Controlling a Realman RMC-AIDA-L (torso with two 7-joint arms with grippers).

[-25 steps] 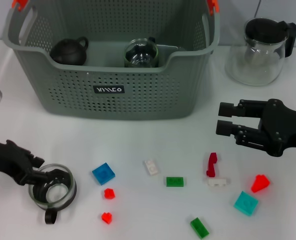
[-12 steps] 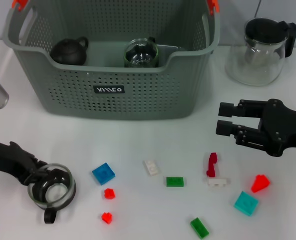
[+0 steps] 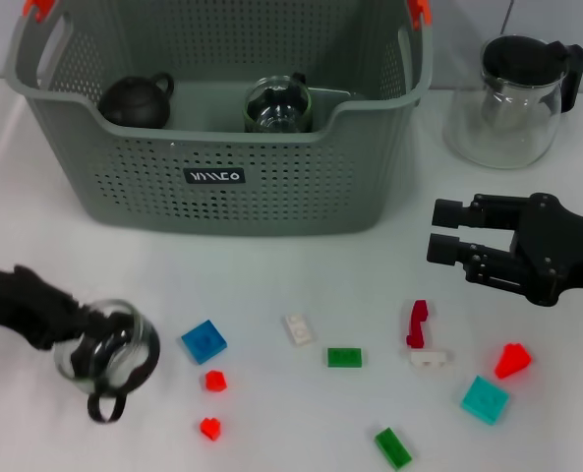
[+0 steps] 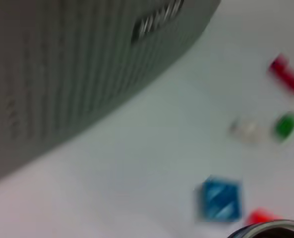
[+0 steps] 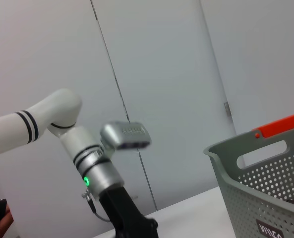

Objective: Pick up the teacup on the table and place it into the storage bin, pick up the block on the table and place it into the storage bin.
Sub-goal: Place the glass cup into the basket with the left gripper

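Pretty clearly a robot test lab: a plain white table [image 3: 301,275] is seen in the head view. Bare grey wall panels [image 5: 156,74] are shown behind a white robot arm [image 5: 47,121].

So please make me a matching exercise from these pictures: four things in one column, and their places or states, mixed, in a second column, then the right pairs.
Things:
1. glass teacup
2. black teapot
3. glass pitcher
4. blue block

Places or states:
A. stands on the table, to the right of the storage bin
B. lies flat on the table, in front of the bin
C. held tilted by the left gripper
D. sits inside the bin, at its left side

Right pairs: 1-C, 2-D, 3-A, 4-B
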